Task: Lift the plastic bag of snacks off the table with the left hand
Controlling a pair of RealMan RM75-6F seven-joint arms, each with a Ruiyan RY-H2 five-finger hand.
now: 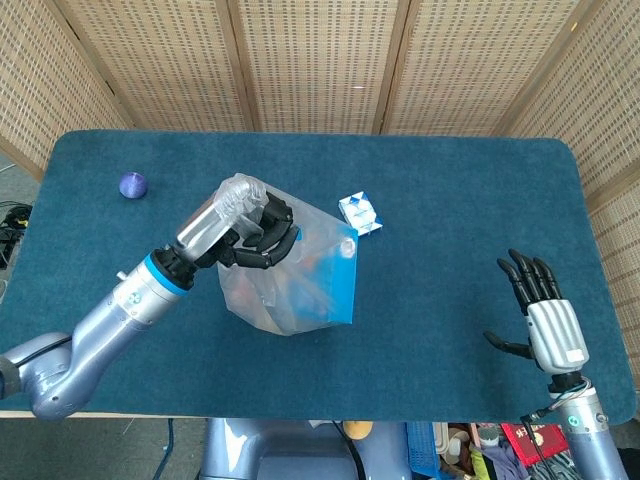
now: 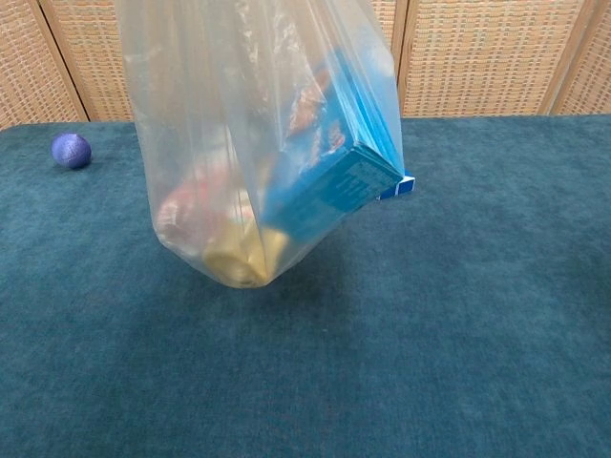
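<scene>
My left hand (image 1: 243,228) grips the gathered top of a clear plastic bag (image 1: 290,280) of snacks. The bag (image 2: 258,143) hangs in the air above the blue table, its bottom clear of the cloth with a shadow beneath it. Inside it I see a blue box (image 2: 334,172) tilted on end, a yellow item (image 2: 239,262) at the bottom and a reddish packet. The chest view does not show the left hand. My right hand (image 1: 548,320) is open near the table's front right edge, fingers spread, holding nothing.
A small blue-and-white checkered box (image 1: 361,213) lies on the table just behind the bag, partly hidden by the bag in the chest view. A purple ball (image 1: 133,184) sits at the far left. The blue cloth table (image 1: 450,220) is backed by wicker screens.
</scene>
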